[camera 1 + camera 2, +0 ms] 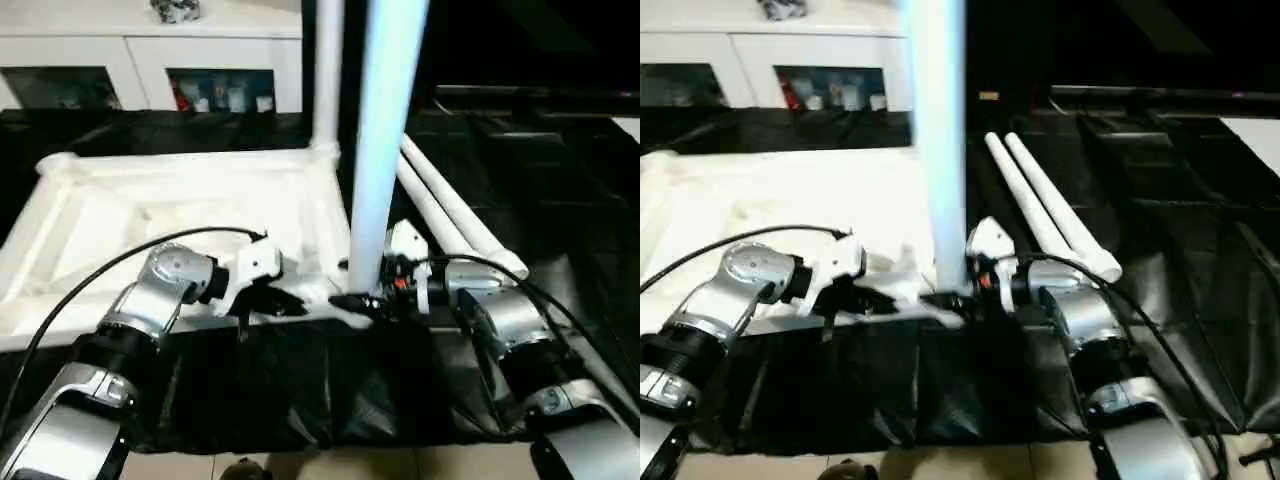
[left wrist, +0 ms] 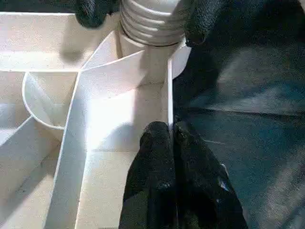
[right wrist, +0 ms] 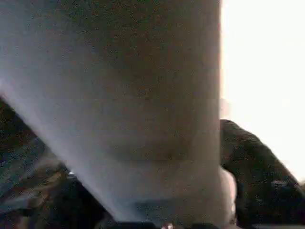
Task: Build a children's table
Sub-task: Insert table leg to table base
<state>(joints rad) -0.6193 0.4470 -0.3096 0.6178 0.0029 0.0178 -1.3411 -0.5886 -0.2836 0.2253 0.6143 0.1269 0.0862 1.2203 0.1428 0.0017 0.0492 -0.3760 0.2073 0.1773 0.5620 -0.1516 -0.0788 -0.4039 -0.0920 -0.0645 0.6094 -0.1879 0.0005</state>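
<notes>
Right end effector is pinching the upright leg at its socket; left end effector is pressed together on the tabletop rim. Keeping that leg dead vertical while twisting is probably key.

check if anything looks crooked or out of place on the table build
Nothing stands out. The white plastic tabletop lies ribbed side up, one white tube leg stands at its far corner, the right end effector holds another leg upright at the near corner socket, and two spare legs lie beside it.

Beyond my fingers stands a white glass-doored cabinet holding small items, above black sheeting, suggesting a home-like room.
</notes>
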